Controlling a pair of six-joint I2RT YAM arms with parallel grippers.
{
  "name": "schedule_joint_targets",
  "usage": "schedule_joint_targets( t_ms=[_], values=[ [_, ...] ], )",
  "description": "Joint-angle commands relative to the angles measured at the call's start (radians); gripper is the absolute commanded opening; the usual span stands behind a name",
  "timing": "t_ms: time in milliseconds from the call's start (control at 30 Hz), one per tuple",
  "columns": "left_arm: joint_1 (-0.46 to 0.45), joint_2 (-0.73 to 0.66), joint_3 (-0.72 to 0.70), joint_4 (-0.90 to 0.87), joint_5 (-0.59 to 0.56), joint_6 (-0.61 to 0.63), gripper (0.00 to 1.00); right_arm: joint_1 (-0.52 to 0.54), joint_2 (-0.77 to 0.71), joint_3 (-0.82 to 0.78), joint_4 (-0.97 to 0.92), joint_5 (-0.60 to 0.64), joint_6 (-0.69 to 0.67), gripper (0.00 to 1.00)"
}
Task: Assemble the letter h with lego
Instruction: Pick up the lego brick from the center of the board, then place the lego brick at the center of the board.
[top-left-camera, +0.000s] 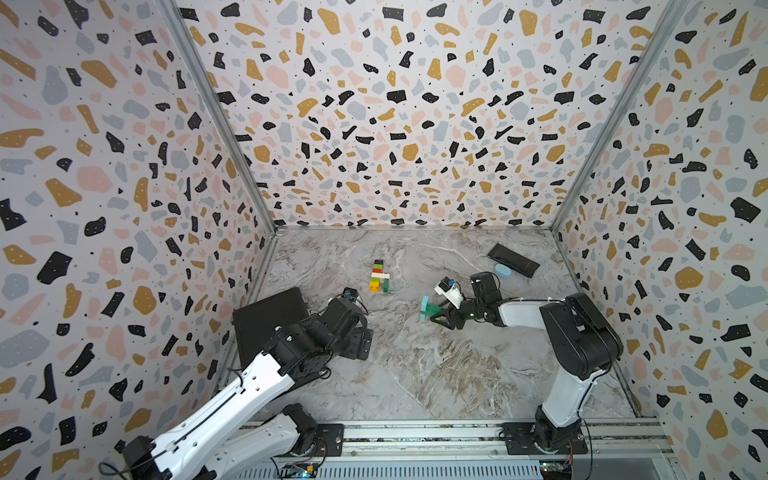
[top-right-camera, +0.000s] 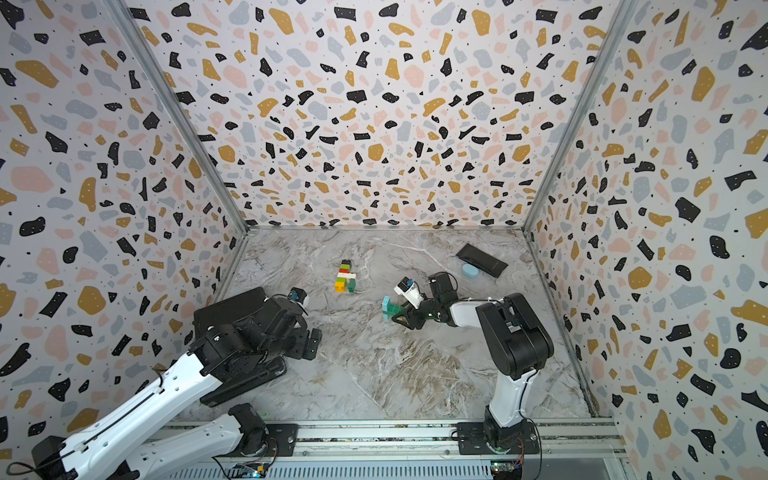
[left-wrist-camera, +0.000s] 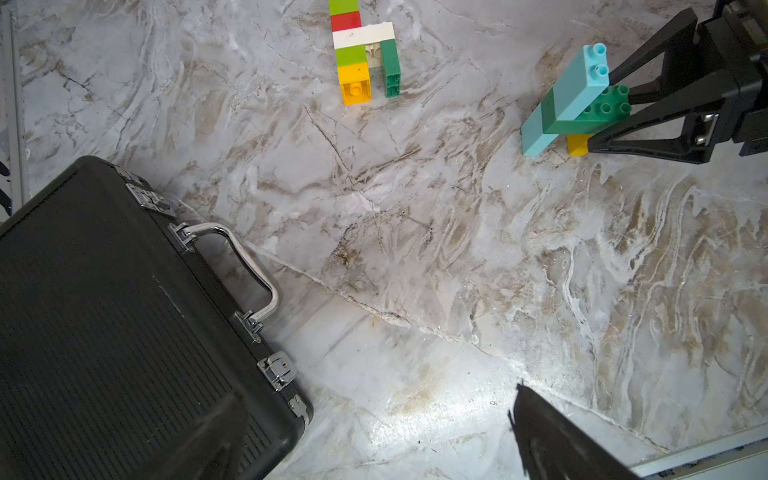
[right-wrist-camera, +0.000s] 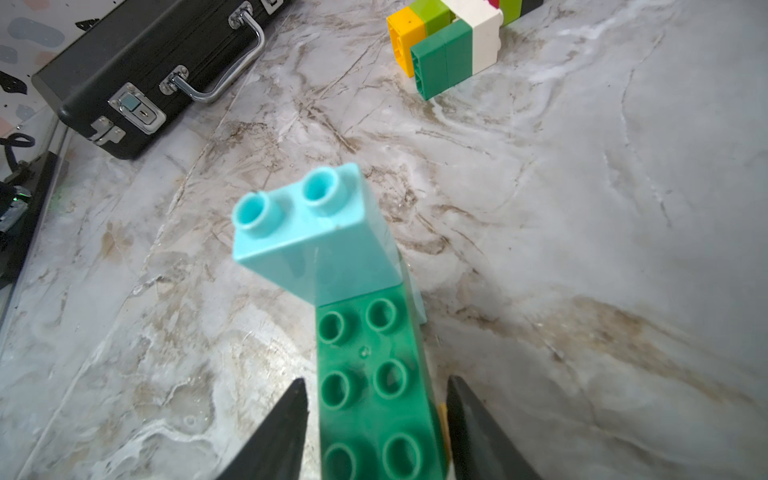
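The green brick (right-wrist-camera: 365, 340) (light-blue brick (right-wrist-camera: 316, 237) atop) lies between half-open jaws of the right pincer (right-wrist-camera: 377, 380), ungripped.

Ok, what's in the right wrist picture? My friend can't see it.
A long green brick, with a pale-blue brick at its far end, sits between the fingers of the right hand, small gaps either side. Beyond, on the marble table, lie a colourful brick stack and a black case.

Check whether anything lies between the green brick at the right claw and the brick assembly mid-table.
Nothing visible does: only bare table lies between the green brick, straddled by the right claw, and the assembly. The black case sits aside.
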Motion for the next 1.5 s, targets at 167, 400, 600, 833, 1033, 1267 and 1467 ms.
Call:
schedule_joint_targets(
  t_ms=[167,400,600,833,1033,1267,1467],
  values=[
    [0.009,0.004,0.029,0.016,0.014,-0.004,0.99,0.01,-0.03,-0.004,0.048,0.009,0.051,0.29],
    [0.013,0.003,0.029,0.017,0.017,-0.003,0.99,0.009,-0.021,0.034,0.085,-0.006,0.268,0.28],
    [0.022,0.007,0.031,0.015,0.023,-0.003,0.99,0.009,0.098,0.283,-0.165,-0.156,0.514,0.27],
    [0.023,0.01,0.031,0.016,0.024,-0.002,0.99,0.008,0.263,0.532,-0.376,-0.392,0.629,0.31],
    [0.029,0.007,0.032,0.013,0.028,-0.004,0.99,0.008,0.386,0.733,-0.679,-0.413,0.534,0.38],
    [0.031,0.001,0.032,0.013,0.031,-0.003,0.99,-0.004,0.502,0.875,-0.857,-0.354,0.488,0.4],
    [0.034,0.0,0.031,0.013,0.036,-0.004,0.99,-0.024,0.547,0.926,-0.898,-0.342,0.463,0.51]
  ],
)
